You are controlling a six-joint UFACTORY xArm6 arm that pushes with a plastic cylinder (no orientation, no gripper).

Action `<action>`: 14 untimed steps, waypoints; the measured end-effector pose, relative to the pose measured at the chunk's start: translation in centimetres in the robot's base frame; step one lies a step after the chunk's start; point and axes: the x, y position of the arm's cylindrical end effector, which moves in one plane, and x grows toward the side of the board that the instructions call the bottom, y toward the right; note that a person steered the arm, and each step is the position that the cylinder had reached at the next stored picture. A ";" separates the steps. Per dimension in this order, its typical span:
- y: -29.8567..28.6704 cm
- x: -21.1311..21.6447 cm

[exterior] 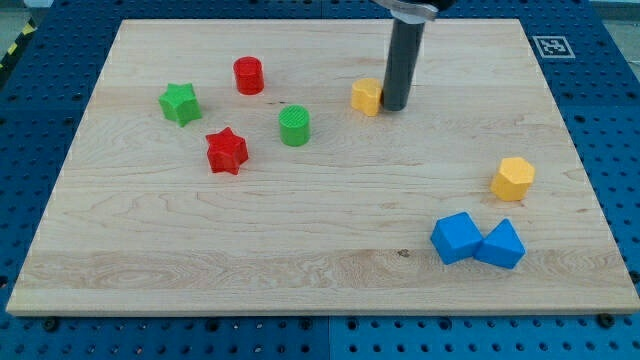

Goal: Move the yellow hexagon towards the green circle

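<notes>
My tip [395, 106] rests on the board at the view's upper middle, touching the right side of a small yellow block [367, 96] whose shape I cannot make out. The green circle [294, 126] stands to the left of and a little below that block. A second yellow block [513, 178], which looks like a hexagon, sits far off at the view's right, well below and to the right of my tip.
A red circle [248, 75], a green star [180, 103] and a red star [227, 151] stand around the green circle on the left. A blue cube [457, 238] and another blue block [501, 245] touch at the lower right. The wooden board [320, 270] ends at blue surroundings.
</notes>
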 end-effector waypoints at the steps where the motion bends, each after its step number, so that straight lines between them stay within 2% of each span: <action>1: -3.0 -0.8; 2: -5.9 -1.2; 3: -5.9 -1.8; 4: 0.0 -1.6; 5: 8.9 1.9; 6: 15.3 8.5; 7: 19.3 13.8; 8: 19.6 14.4; 10: 14.4 14.5; 12: 11.4 12.6; 14: 6.1 11.8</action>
